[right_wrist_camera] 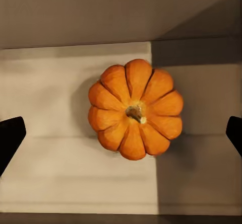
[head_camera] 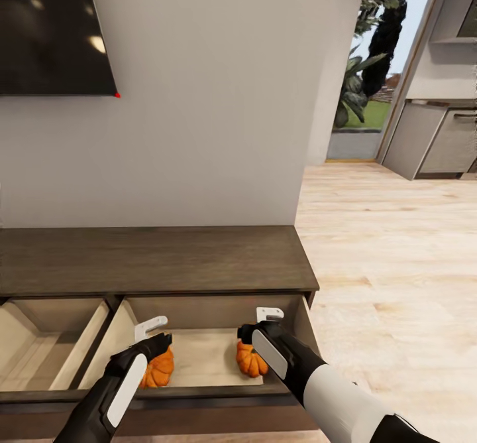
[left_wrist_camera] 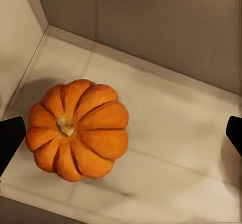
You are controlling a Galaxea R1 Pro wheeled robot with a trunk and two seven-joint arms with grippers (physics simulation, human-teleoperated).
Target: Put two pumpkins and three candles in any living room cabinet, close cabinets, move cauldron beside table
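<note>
Both grippers hang spread over the cabinet's (head_camera: 159,260) open right drawer. Left gripper (head_camera: 156,343) above the left pumpkin (head_camera: 158,368), right gripper (head_camera: 255,332) above the right pumpkin (head_camera: 251,359); both pumpkins rest free on the drawer floor.

No writing, label, brand mark or number can be read anywhere in these views. The dark wall screen (head_camera: 53,28) is blank apart from a tiny red dot at its lower right corner, and the cabinet (head_camera: 152,260), its pale drawer and the two pumpkins carry no lettering at all.
</note>
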